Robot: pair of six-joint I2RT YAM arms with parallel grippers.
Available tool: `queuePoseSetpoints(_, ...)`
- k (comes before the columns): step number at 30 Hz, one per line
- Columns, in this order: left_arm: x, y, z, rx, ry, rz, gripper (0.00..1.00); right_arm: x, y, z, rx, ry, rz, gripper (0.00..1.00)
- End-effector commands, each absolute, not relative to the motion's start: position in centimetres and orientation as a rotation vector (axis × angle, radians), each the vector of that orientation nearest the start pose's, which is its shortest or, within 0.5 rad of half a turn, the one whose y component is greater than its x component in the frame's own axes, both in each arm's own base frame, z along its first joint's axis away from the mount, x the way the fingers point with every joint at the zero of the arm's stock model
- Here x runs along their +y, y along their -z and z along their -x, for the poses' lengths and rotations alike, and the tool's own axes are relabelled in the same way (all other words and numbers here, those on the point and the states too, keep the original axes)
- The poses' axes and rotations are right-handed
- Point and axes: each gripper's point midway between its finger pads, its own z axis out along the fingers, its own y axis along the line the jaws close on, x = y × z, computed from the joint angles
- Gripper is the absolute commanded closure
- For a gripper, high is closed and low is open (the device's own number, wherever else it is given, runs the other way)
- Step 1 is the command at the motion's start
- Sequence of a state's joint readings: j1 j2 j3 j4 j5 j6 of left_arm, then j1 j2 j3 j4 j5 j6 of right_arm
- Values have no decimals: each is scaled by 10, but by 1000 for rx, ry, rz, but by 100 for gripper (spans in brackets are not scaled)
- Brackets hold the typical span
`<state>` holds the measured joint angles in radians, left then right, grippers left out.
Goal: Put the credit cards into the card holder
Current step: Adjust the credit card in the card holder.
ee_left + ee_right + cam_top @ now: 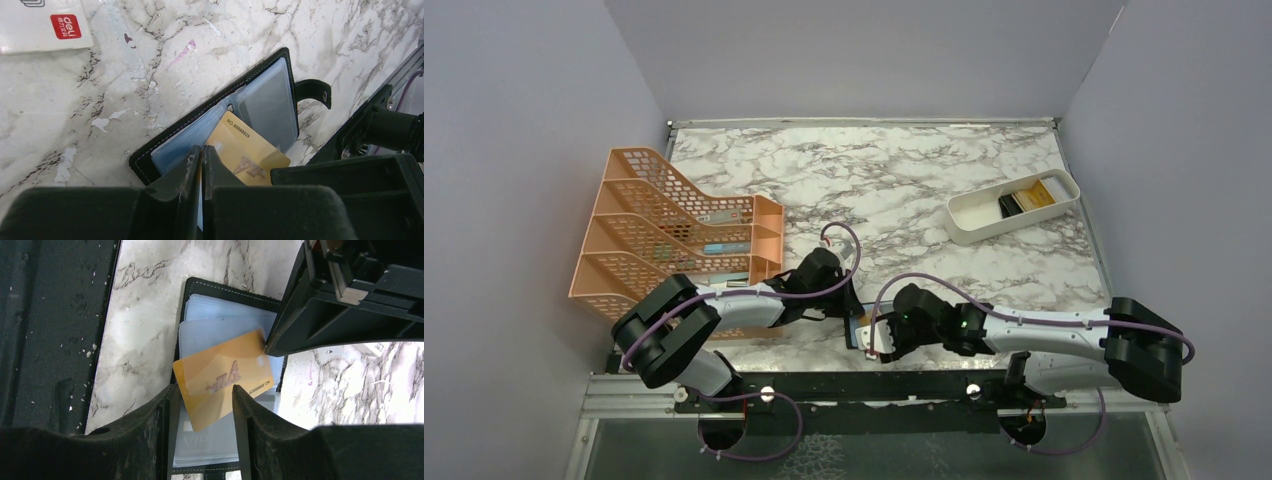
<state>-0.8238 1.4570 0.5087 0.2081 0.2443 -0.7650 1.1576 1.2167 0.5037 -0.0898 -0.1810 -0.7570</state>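
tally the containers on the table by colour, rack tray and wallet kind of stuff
orange: 1, the rack
white: 1, the tray
black: 1, the wallet
total: 3

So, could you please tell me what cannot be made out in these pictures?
Top external: card holder almost hidden under both arms; contents of the white tray too small.
Left wrist: what the left pincer pinches, hidden by its fingers.
Right wrist: print on the yellow card blurred; whether the right pincer clamps it, unclear.
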Motion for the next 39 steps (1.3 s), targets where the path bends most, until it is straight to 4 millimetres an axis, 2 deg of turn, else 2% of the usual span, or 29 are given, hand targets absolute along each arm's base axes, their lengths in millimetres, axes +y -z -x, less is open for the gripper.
queuePoseSetpoints(1,-293,-29,-172,2543,1039,-214,92,298,-57,-122,1246,-431,1958,53)
queuePoseSetpoints(10,-292,-29,-170,2541,1046,-209,92,303,-57,-128,1259,-419,1921,53)
queuePoseSetpoints(20,-290,-30,-164,2541,1070,-194,92,302,-56,-140,1365,-370,1854,56)
queuePoseSetpoints(27,-289,-39,-163,2527,1090,-185,89,300,-56,-147,1429,-333,1803,57)
queuePoseSetpoints(34,-289,-40,-159,2525,1128,-166,88,307,-47,-145,1468,-363,1819,58)
queuePoseSetpoints(39,-286,-39,-156,2527,1130,-159,88,309,-54,-144,1571,-396,1763,57)
